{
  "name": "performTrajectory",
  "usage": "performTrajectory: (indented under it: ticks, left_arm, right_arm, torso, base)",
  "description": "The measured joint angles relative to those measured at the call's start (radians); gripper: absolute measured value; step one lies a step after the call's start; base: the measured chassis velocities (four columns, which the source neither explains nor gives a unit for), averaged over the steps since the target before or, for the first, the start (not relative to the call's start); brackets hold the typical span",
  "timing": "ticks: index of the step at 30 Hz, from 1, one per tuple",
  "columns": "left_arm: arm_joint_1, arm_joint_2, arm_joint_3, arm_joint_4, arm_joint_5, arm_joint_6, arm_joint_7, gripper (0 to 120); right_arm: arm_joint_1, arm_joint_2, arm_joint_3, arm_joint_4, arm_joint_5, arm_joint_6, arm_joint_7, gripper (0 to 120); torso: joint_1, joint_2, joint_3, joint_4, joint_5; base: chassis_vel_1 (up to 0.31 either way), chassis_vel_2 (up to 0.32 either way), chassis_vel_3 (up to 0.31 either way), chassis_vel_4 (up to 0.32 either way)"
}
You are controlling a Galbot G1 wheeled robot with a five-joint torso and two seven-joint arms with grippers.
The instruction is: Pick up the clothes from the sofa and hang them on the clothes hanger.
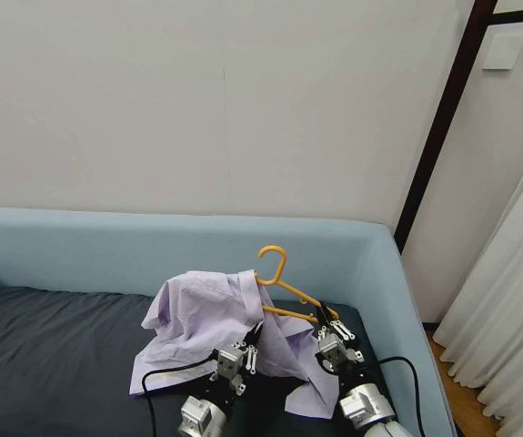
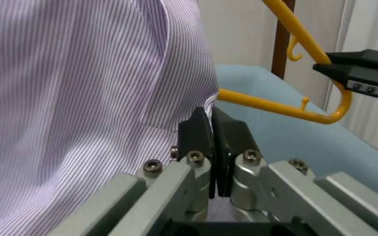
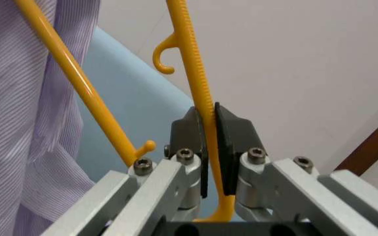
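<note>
A plain white wall (image 1: pixel 197 100) backs a pale blue sofa (image 1: pixel 79 248) with a dark seat. A lilac pinstriped fabric shirt (image 1: pixel 202 319) is heaped there, draped over one side of a thin orange plastic hanger (image 1: pixel 284 284). The left gripper (image 2: pixel 212 123) is pinched tight on a shirt fold. The right gripper (image 3: pixel 208 120) clamps the hanger's bare ribbed arm.
</note>
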Motion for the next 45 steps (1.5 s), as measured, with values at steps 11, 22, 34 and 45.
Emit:
performTrajectory:
  ticks: [11,22,34,45]
  left_arm:
    - [0.053,0.066,-0.115,-0.006,0.070,-0.071,-0.002,24]
    - [0.063,0.308,-0.227,-0.105,-0.101,-0.117,0.049,63]
    - [-0.273,0.571,-0.206,0.046,-0.492,-0.192,0.469,100]
    - [-0.818,0.528,0.125,0.477,-0.602,-0.149,1.026,100]
  right_arm:
    - [0.025,0.006,0.007,-0.035,-0.007,0.018,-0.003,4]
    - [0.015,0.035,0.087,-0.068,-0.068,0.084,-0.015,4]
    - [0.032,0.063,0.076,-0.131,-0.158,0.132,-0.027,4]
    - [0.029,0.067,0.072,-0.140,-0.216,0.165,-0.047,4]
  torso:
    - [0.000,0.000,0.000,0.0000,-0.0003]
    - [0.000,0.000,0.000,-0.0004,-0.0001]
    - [0.000,0.000,0.000,-0.0003,0.0000]
    - [0.000,0.000,0.000,-0.0002,-0.0003]
  base:
    - [0.000,0.000,0.000,0.000]
    - [0.000,0.000,0.000,0.000]
    - [0.000,0.000,0.000,0.000]
    - [0.000,0.000,0.000,0.000]
